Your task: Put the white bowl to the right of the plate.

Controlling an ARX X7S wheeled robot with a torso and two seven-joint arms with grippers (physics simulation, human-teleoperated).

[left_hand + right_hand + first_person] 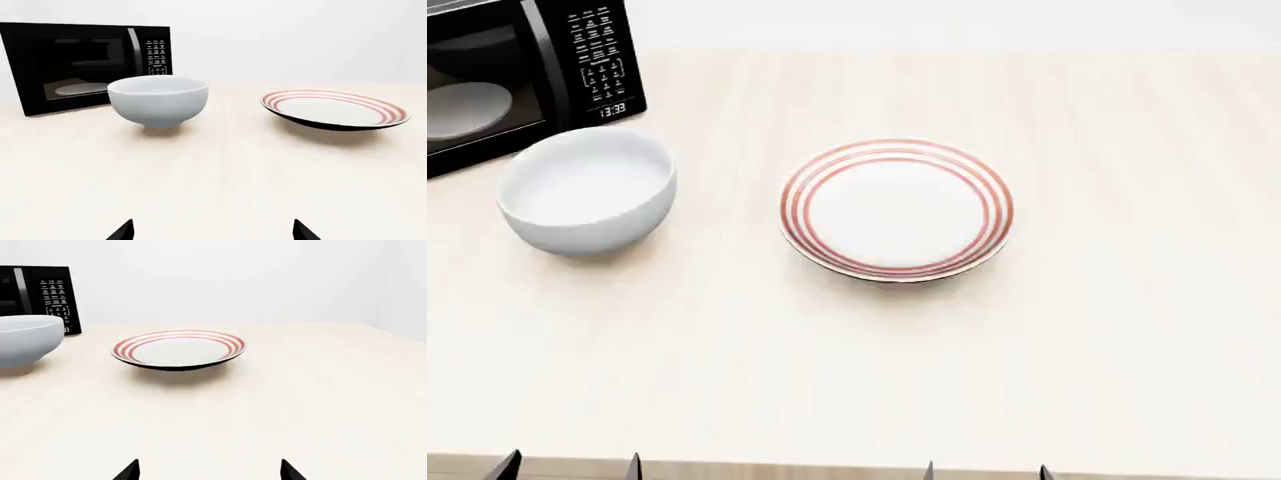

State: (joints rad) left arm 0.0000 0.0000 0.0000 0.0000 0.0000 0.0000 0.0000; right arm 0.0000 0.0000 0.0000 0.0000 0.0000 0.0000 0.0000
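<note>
The white bowl (587, 200) stands upright on the table, left of the plate (897, 208) and just in front of the microwave. The plate is flat, white, with red-orange rings at its rim. The left wrist view holds both the white bowl (158, 99) and the plate (335, 108); the right wrist view has the plate (179, 348) centred and the bowl (27, 340) cut off at the picture's edge. My left gripper (570, 468) and right gripper (986, 472) sit at the table's near edge, both open and empty, well short of either dish.
A black microwave (521, 70) stands at the back left with a pale dish behind its door. The light wooden table (1121, 330) stretches to the right of the plate and toward me.
</note>
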